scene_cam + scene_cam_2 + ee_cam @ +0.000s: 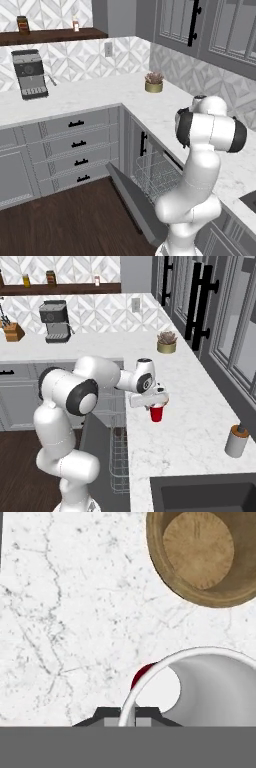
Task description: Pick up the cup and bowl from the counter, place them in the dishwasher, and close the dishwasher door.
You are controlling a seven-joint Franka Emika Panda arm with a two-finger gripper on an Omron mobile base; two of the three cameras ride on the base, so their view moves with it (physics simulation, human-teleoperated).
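My gripper point(156, 404) is shut on the rim of the red cup point(156, 414), which hangs just over the white marble counter point(190, 406) near its front edge. In the hand view the cup's white inside point(210, 687) opens below me, and its rim passes between the fingertips of the gripper point(127, 716). The tan-brown bowl point(200, 554) sits upright on the counter point(65, 612) close beside the cup. Under the counter the dishwasher stands open. Its door point(135, 200) is tilted down and the grey wire rack point(155, 175) shows inside.
A potted plant point(167, 342) stands at the back of the counter, with a coffee machine point(30, 74) on the left run. A grey soap dispenser point(236, 441) is near the dark sink point(200, 493). A drawer cabinet stands round the corner from the dishwasher.
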